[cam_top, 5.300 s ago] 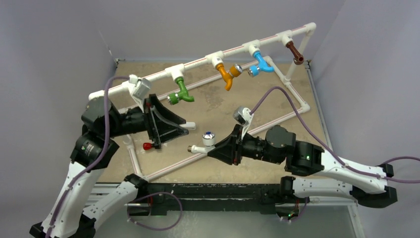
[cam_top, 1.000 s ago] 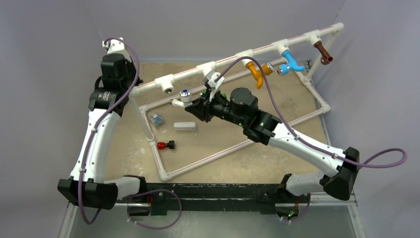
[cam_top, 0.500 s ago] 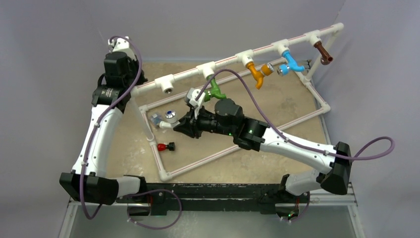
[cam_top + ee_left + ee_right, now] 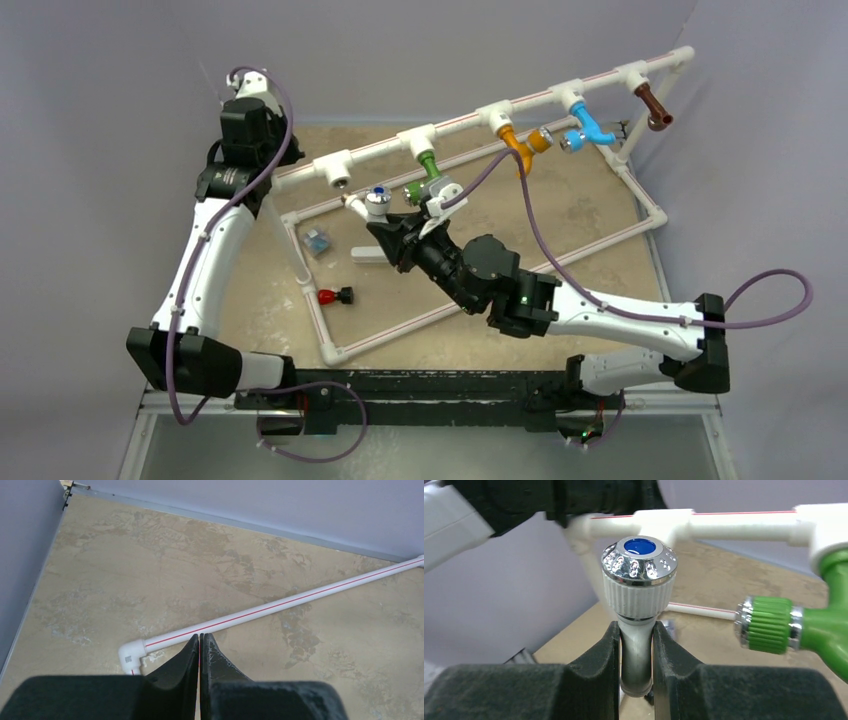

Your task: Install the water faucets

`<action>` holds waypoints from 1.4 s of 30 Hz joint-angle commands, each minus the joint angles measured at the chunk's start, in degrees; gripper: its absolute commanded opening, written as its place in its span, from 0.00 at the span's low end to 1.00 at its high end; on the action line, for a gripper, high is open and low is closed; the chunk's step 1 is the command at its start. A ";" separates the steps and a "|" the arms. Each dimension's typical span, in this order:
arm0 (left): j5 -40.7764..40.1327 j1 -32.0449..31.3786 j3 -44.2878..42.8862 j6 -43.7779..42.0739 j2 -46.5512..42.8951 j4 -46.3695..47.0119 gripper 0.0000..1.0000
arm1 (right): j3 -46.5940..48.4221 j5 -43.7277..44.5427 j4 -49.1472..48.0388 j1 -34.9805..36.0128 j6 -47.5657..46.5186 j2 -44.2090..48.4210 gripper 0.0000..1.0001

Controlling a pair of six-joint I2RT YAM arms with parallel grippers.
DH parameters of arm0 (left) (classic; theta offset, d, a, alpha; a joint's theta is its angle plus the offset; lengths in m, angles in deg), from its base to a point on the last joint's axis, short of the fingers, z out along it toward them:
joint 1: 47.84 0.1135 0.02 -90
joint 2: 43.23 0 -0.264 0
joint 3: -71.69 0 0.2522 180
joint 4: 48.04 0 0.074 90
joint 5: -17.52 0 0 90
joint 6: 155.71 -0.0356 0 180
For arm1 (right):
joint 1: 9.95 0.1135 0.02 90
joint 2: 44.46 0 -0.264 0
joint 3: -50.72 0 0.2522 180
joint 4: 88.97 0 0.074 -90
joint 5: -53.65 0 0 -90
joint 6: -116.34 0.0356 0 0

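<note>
The white faucet (image 4: 374, 202) with a blue-capped silvery knob (image 4: 639, 560) is clamped by its stem in my right gripper (image 4: 388, 224) (image 4: 635, 626). It hangs just right of and below the bare open T fitting (image 4: 340, 176) (image 4: 657, 522) on the raised rail. The green faucet (image 4: 428, 180) (image 4: 796, 630) hangs from the neighbouring fitting, close to the right of the white one. Orange (image 4: 517, 148), blue (image 4: 588, 132) and brown (image 4: 655, 105) faucets hang further along. My left gripper (image 4: 268, 160) (image 4: 200, 636) is shut at the rail's left end, with nothing between its fingers.
The white pipe frame (image 4: 470, 298) lies on the tan table, with its floor pipe and elbow (image 4: 131, 653) under my left gripper. Inside the frame lie a red-and-black piece (image 4: 335, 295), a small white block (image 4: 372, 255) and a small bluish piece (image 4: 316, 241). Grey walls close in on three sides.
My right gripper dipped front-left with the white faucet, then rose back toward the open fitting, its forearm swinging nearer. The left arm barely shifted. Earlier, my left gripper was higher and the frame stood elsewhere.
</note>
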 commanded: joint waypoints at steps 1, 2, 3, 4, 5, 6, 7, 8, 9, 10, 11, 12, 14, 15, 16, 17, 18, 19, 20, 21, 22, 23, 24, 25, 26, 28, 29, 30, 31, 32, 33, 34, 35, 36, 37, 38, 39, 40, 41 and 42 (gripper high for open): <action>0.95 -1.00 -0.01 1.85 1.52 1.45 0.00 | -2.65 13.59 -13.64 1.16 -3.48 -0.79 0.00; 1.23 -1.03 0.36 2.03 1.61 2.21 0.00 | -3.03 14.07 -15.56 1.49 -4.36 -1.00 0.00; 1.53 -1.08 0.59 2.14 1.62 2.68 0.00 | -3.31 14.29 -17.27 1.83 -5.31 -1.31 0.00; 1.72 -1.12 0.84 2.15 1.61 3.03 0.00 | -3.62 14.44 -19.15 2.32 -6.37 -1.56 0.00; 1.94 -1.12 1.05 2.15 1.52 3.24 0.00 | -3.81 14.90 -20.99 2.81 -7.32 -1.84 0.00; 2.24 -1.19 1.29 2.22 1.36 3.30 0.00 | -3.62 15.51 -21.91 3.29 -8.15 -2.29 0.00; 2.42 -1.20 1.55 2.24 1.24 3.37 0.00 | -3.29 16.32 -22.39 3.82 -8.74 -2.75 0.00; 2.68 -1.33 1.85 2.24 1.01 3.55 0.00 | -3.09 17.21 -23.23 4.28 -9.73 -3.32 0.00; 2.99 -1.44 2.11 2.24 0.83 3.79 0.00 | -2.83 17.83 -23.93 4.66 -10.20 -3.85 0.00; 3.38 -1.59 2.16 2.32 0.57 3.83 0.00 | -2.39 18.20 -23.91 4.99 -10.27 -4.28 0.00; 4.00 -1.76 2.23 2.33 0.38 3.81 0.00 | -1.97 18.84 -23.77 5.39 -10.28 -4.78 0.00; 4.48 -2.28 2.29 2.21 0.05 3.91 0.00 | -1.80 19.72 -23.92 5.85 -10.29 -5.06 0.00; 5.18 -3.12 2.34 2.07 -0.58 3.88 0.00 | -1.75 21.60 -24.67 6.47 -12.56 -5.94 0.00; 5.79 -3.47 2.34 2.06 -0.84 3.87 0.00 | -1.76 22.30 -24.76 6.58 -12.76 -6.28 0.00; 5.92 -3.80 2.34 2.13 -1.08 3.85 0.00 | -1.67 22.90 -24.81 6.68 -12.81 -6.66 0.00; 7.01 -4.37 2.34 2.15 -1.32 3.71 0.00 | -1.76 23.47 -25.25 6.83 -12.87 -6.88 0.00; 7.08 -4.82 2.34 2.08 -1.71 3.59 0.00 | -2.04 23.82 -26.04 6.94 -13.17 -7.03 0.00; 6.95 -5.23 2.42 1.96 -2.00 3.41 0.00 | -2.04 23.97 -26.63 7.03 -13.40 -7.29 0.00; 6.57 -5.62 2.43 1.71 -2.24 3.25 0.00 | -1.59 24.41 -26.74 7.11 -13.48 -7.63 0.00; 6.32 -5.89 2.43 1.45 -2.50 3.03 0.00 | -1.23 24.70 -26.96 7.20 -13.81 -8.04 0.00; 5.21 -6.18 2.47 1.18 -2.77 2.96 0.00 | -0.90 24.92 -27.50 7.28 -14.31 -8.58 0.00; 4.58 -6.32 2.51 0.97 -2.99 2.95 0.00 | -0.48 25.11 -27.66 7.43 -14.66 -8.84 0.00; 4.12 -6.43 2.58 0.85 -3.15 2.89 0.00 | -0.13 25.25 -27.81 7.48 -15.00 -9.36 0.00; 3.72 -6.60 2.68 0.77 -3.26 2.79 0.00 | 0.24 25.35 -28.19 7.56 -15.41 -9.61 0.00; 3.59 -6.73 2.81 0.75 -3.29 2.90 0.00 | 0.66 25.59 -28.48 7.64 -15.80 -10.13 0.00; 3.51 -7.04 3.23 0.62 -3.32 2.95 0.00 | 1.50 26.22 -29.29 7.73 -16.72 -11.25 0.00; 3.32 -7.30 3.48 0.58 -3.30 3.07 0.00 | 1.78 26.44 -29.74 7.79 -17.41 -11.58 0.00; 3.19 -7.40 3.89 0.57 -3.36 3.23 0.00 | 2.05 26.60 -30.28 7.83 -17.72 -11.86 0.00; 3.01 -7.51 4.33 0.50 -3.47 3.48 0.00 | 2.37 26.76 -30.47 7.91 -17.99 -12.08 0.00; 2.96 -7.61 4.74 0.49 -3.60 3.61 0.00 | 2.64 26.89 -30.79 7.92 -18.25 -12.33 0.00; 2.86 -7.70 5.06 0.53 -3.71 3.77 0.00 | 3.05 26.98 -30.97 7.92 -18.71 -12.71 0.00; 2.81 -7.79 5.28 0.49 -3.81 3.89 0.00 | 3.46 27.18 -31.02 7.92 -19.05 -13.20 0.00; 2.77 -7.88 5.41 0.48 -3.82 3.87 0.00 | 3.77 27.46 -31.02 8.00 -19.31 -13.63 0.00; 2.68 -7.93 5.41 0.48 -3.78 3.89 0.00 | 3.98 27.57 -31.21 8.01 -19.52 -14.00 0.00; 2.61 -7.97 5.41 0.44 -3.81 3.92 0.00 | 4.10 27.76 -31.62 8.01 -19.80 -14.30 0.00; 2.67 -8.03 5.41 0.40 -3.82 3.92 0.00 | 4.21 27.95 -31.88 8.01 -20.03 -14.58 0.00; 2.60 -8.06 5.48 0.40 -3.82 3.99 0.00 | 4.66 28.23 -31.92 8.01 -20.27 -15.16 0.00; 2.59 -8.11 5.57 0.32 -3.82 4.08 0.00 | 4.79 28.54 -31.87 8.08 -20.54 -15.41 0.00; 2.59 -8.15 5.59 0.24 -3.82 4.09 0.00 | 5.04 28.89 -31.84 8.10 -20.99 -15.73 0.00; 2.67 -8.15 5.66 0.18 -3.82 4.09 0.00 | 5.30 29.25 -31.99 8.10 -21.60 -16.23 0.00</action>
